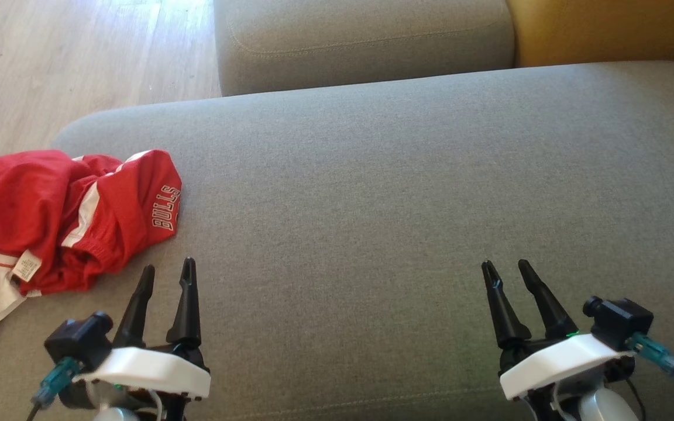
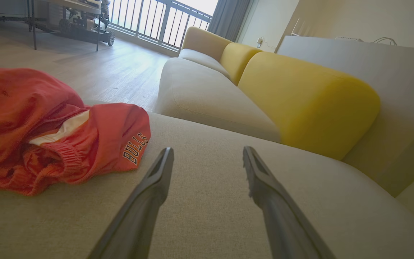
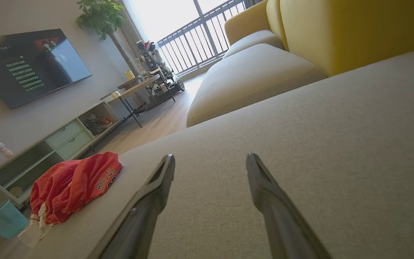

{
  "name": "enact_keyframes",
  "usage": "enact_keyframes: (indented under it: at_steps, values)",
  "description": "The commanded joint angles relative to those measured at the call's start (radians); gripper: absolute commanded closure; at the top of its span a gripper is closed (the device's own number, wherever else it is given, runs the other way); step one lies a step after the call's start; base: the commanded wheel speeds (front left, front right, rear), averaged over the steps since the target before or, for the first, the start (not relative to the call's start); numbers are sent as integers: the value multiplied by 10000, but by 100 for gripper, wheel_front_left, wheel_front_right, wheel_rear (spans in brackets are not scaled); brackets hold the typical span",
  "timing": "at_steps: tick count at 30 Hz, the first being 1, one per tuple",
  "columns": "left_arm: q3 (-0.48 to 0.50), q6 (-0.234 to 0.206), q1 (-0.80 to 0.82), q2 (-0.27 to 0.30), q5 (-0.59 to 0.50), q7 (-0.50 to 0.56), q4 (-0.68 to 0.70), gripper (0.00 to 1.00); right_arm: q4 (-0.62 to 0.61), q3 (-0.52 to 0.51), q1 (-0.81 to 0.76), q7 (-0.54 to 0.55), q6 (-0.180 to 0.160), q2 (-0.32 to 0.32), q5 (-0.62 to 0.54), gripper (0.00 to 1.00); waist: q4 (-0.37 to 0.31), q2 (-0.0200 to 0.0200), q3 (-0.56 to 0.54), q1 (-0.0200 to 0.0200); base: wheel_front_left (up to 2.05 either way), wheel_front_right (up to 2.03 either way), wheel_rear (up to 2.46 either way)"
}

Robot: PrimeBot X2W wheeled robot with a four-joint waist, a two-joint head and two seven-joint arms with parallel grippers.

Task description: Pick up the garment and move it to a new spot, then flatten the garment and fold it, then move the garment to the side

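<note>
Surface: grey sofa cushion (image 1: 372, 175), broad and flat; it carries the work. A second grey cushion (image 1: 360, 41) sits beyond its far edge, with a yellow backrest (image 1: 594, 29) at the far right corner.
Surroundings: pale wood floor (image 1: 79, 52) past the cushion's left edge. My right wrist view shows a television (image 3: 31, 64) on the wall and a light blue basket (image 3: 2, 217) on the floor.
Garment (image 1: 68, 216): red with white stripes, crumpled in a heap at the left edge of the cushion, towards the far left corner. White trim hangs over that edge.
Lettering (image 1: 164, 207): "BULLS" on the fold that faces the middle of the cushion.
Care label (image 1: 26, 267): white, lying on top of the heap on its near side.
Left pincer (image 1: 168, 264): my fingers are spread wide with nothing between them. It hovers near the cushion's near edge, just beside the garment's right hem, not touching it.
Right pincer (image 1: 505, 263): my fingers are likewise spread wide and empty, near the near edge towards the right, well apart from the garment.
Contact: neither pincer has hold of any cloth.
</note>
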State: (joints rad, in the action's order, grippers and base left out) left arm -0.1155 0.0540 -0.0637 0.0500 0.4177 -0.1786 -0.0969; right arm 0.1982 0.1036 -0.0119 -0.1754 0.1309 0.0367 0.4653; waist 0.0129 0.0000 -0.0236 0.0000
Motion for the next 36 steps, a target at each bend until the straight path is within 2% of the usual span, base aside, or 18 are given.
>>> enact_keyframes:
  at_steps: [1,11,26,36]
  values:
    - [280,27,206,1,-334,-136,361,0,-391,253,458,-157,-1,107,-298,0,-7,0,-11,0,0,0,0]
    - [306,-111,131,-12,-1610,-429,564,0,-554,369,482,-455,-2,119,-1483,0,-47,0,-61,0,0,0,0]
    - [168,-47,56,4,-2647,-832,222,0,-545,498,473,-864,-2,135,-3238,0,-77,0,-143,0,0,0,0]
    - [252,-89,27,4,-2345,-832,305,0,-426,428,480,-864,-2,135,-3235,0,-51,0,-159,0,0,0,0]
